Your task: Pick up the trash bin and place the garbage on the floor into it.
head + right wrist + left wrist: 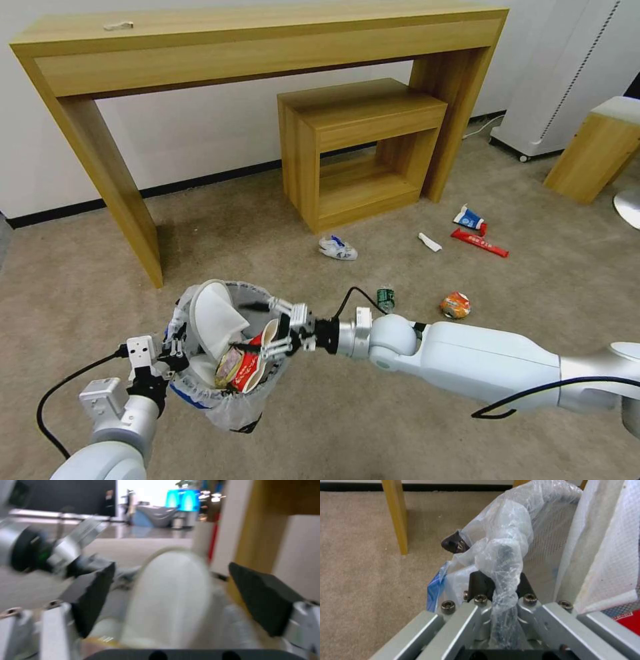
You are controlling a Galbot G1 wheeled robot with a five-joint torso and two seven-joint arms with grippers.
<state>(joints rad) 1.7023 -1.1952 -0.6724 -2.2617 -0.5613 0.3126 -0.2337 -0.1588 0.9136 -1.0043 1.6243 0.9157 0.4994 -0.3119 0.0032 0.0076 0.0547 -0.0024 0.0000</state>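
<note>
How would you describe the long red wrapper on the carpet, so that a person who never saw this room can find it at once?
Start at the small wooden side table tucked under the long wooden console table. On the beige carpet to its right lies the flat red bar wrapper, just below the blue-and-white carton. Of the litter there, it alone is a long, thin red strip.

Right wrist view smeared, white slipper [173, 600] mere pale blob at centre. Trash bin [230, 393] grey wall mostly hidden under bag, lower left. Small pale scrap [119, 26] on desk [267, 50], upper left, too small to identify. Green-labelled bottle [385, 298] half hidden behind right arm.
</note>
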